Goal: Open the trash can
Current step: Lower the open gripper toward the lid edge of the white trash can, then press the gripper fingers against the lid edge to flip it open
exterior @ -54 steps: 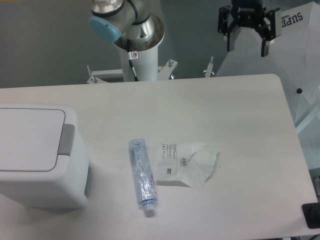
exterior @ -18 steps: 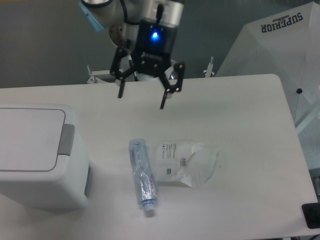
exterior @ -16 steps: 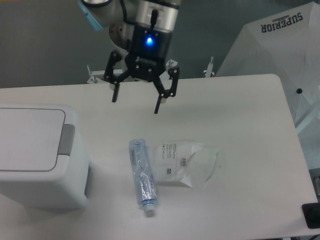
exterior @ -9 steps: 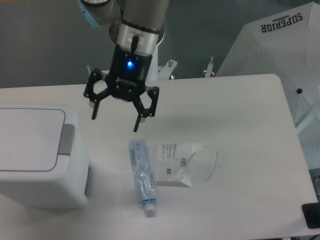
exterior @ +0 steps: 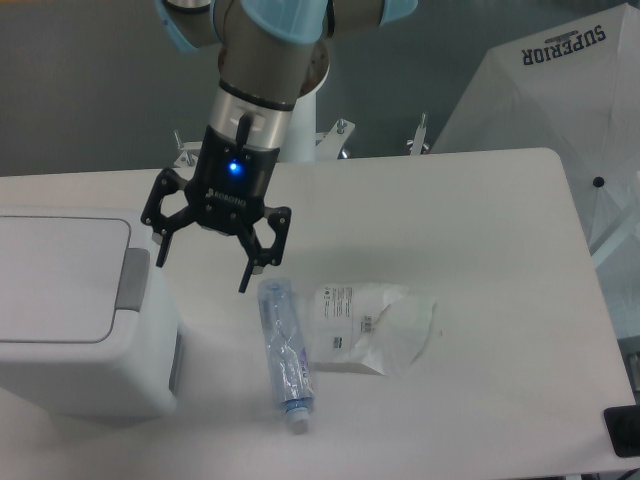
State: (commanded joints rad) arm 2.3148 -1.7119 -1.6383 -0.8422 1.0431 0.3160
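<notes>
The trash can [exterior: 70, 330], a large boxy white bin with a flat lid, stands at the left edge of the table. Its lid lies flat and shut, with the grey push-tab [exterior: 131, 278] along the lid's right side. My gripper [exterior: 201, 276] hangs open just right of the bin, fingers pointing down. Its left fingertip [exterior: 159, 262] is close above the tab's right edge and its right fingertip [exterior: 243, 287] is over the table near the bottle. Nothing is between the fingers.
A clear plastic bottle [exterior: 282, 352] lies on the table right of the bin, its cap toward the front. A crumpled clear wrapper [exterior: 372, 326] lies beside it. The robot's base pillar [exterior: 290, 130] stands at the back, and a white umbrella-like cover [exterior: 560, 90] at the far right.
The gripper has travelled from the back right across the table, down and to the left, and now hangs beside the bin's push-tab. It stays open. Bottle, wrapper and bin have not moved.
</notes>
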